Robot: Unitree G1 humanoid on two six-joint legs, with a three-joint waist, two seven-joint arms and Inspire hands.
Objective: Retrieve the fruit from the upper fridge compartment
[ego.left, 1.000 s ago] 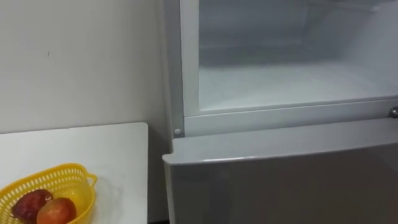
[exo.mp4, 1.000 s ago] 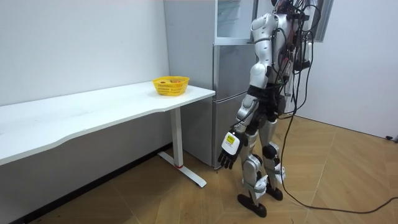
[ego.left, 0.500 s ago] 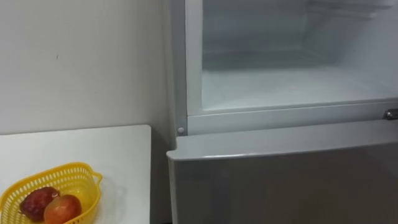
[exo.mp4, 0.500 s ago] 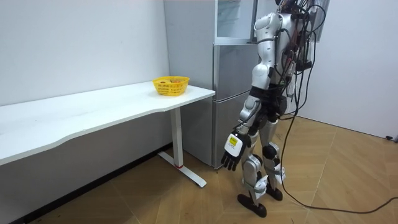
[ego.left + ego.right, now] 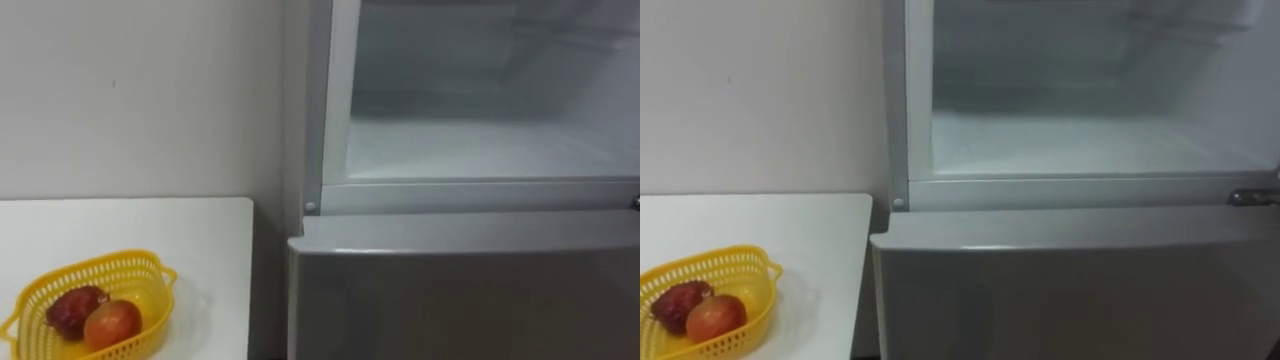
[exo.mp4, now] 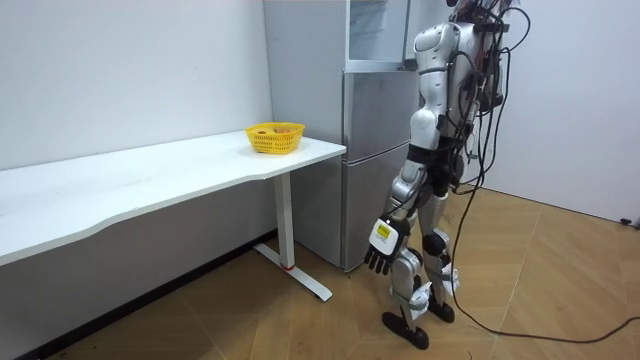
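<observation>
Over the last second the whole left eye view has slid sideways. The fridge (image 5: 460, 290) and the yellow basket (image 5: 108, 260) now sit further toward its right, so I read that as the head moving, not the things. In the room view the robot stands close in front of the fridge, a little straighter than it was. Its left hand (image 6: 381, 248) is still low beside its leg, fingers hanging loose and empty. Of the right hand I cannot tell the state. The upper compartment (image 5: 470, 150) stands open in front of me, and the part of its pale floor that I can see is bare, with nothing on it to take. The lower door (image 5: 450, 310) beneath it is closed. The basket rests on the white table (image 5: 205, 235), near the end that runs up beside the fridge, apart from the table's edges. It holds a dark red fruit (image 5: 73, 310) and an orange-red fruit (image 5: 113, 322), touching each other. My judgement is that the retrieval is either finished, with the fruit already in the basket, or the wanted thing lies in a part of the compartment hidden from me. With the left arm down, no reach into the fridge is in hand at this moment.
</observation>
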